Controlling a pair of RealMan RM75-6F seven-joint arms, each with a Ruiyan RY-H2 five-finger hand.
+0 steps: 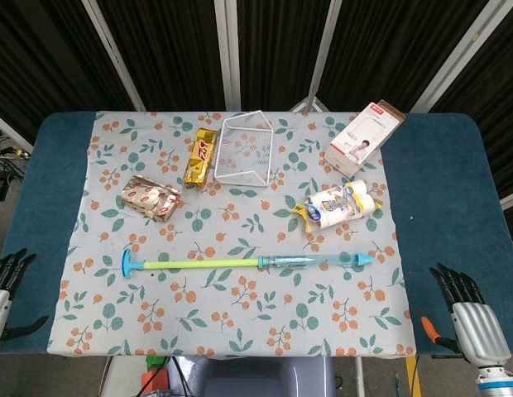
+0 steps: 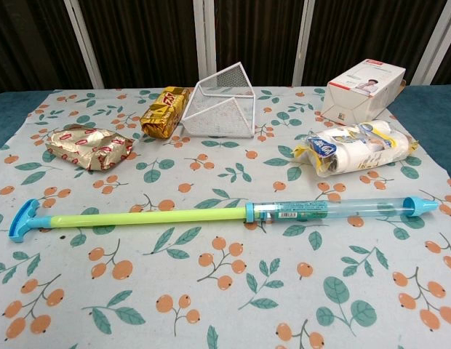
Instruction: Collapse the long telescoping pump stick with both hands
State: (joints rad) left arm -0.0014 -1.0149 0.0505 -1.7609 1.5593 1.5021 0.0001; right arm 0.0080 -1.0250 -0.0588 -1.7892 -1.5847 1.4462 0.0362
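The pump stick point(image 1: 240, 263) lies fully extended across the floral cloth, parallel to the front edge. Its blue T-handle point(image 1: 127, 265) points left, a yellow-green rod runs to a clear blue barrel point(image 1: 314, 262) with a pointed tip at the right. The chest view shows the same stick point(image 2: 211, 214), handle point(image 2: 23, 220) left and barrel point(image 2: 334, 209) right. My left hand point(image 1: 7, 285) hangs off the table's left front corner, fingers apart, holding nothing. My right hand point(image 1: 467, 310) is off the right front corner, fingers spread, holding nothing. Both are well away from the stick.
Behind the stick sit a white wire basket point(image 1: 246, 149), a gold snack packet point(image 1: 201, 157), a crumpled red-and-gold wrapper point(image 1: 152, 197), a pack of wrapped rolls point(image 1: 339, 205) and a white box point(image 1: 366, 137). The cloth point(image 1: 240, 314) covers a blue table point(image 1: 455, 190).
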